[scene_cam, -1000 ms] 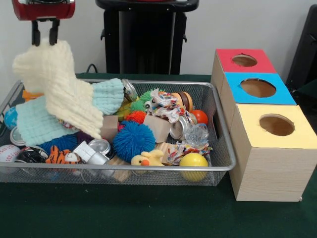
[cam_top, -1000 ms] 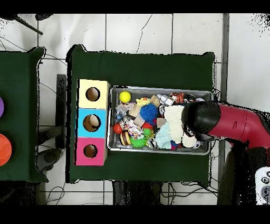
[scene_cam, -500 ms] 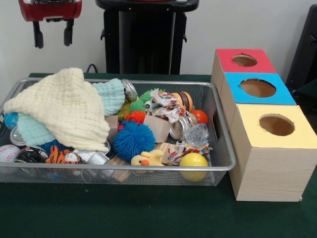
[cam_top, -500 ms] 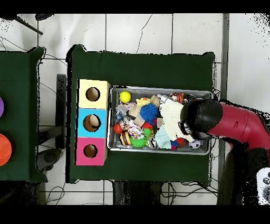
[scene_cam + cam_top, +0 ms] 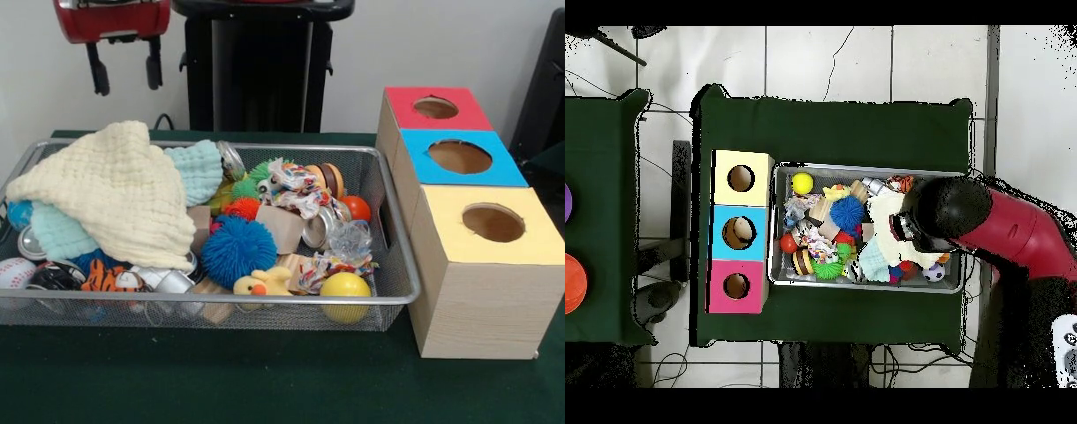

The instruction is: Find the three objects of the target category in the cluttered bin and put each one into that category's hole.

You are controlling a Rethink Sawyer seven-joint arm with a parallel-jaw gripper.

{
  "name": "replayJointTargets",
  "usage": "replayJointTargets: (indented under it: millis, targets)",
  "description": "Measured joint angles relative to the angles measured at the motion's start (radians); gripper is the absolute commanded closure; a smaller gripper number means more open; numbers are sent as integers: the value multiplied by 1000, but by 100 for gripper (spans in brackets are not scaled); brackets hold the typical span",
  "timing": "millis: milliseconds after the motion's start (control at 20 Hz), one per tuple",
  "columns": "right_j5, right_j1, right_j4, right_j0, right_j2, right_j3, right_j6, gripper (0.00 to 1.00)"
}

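My gripper hangs open and empty high above the left part of the wire bin. Below it a pale yellow cloth lies heaped over the bin's left half, covering part of a light blue cloth. Mixed in the bin are a blue spiky ball, a yellow ball, an orange ball, a yellow duck, a rope toy and a baseball. In the overhead view the arm's head hides the gripper and stands over the bin's right part beside the yellow cloth.
Three wooden boxes stand in a row right of the bin, each with a round hole: red top, blue top, yellow top. A wood block, metal tins and a tiger toy add to the clutter.
The gripper let go of the yellow cloth, which dropped into the bin's left half. The open gripper has since drifted right in the front view.
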Motion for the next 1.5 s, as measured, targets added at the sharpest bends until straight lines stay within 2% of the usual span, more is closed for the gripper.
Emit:
replayJointTargets:
  millis: [100,500,900,1350,1500]
  targets:
    - [0,10,41,22,-4,0,32,0]
    - [0,35,93,73,-3,0,105,0]
    - [0,71,95,72,2,-19,106,0]
    - [0,142,71,66,9,-123,106,0]
    - [-11,163,68,45,32,-151,106,0]
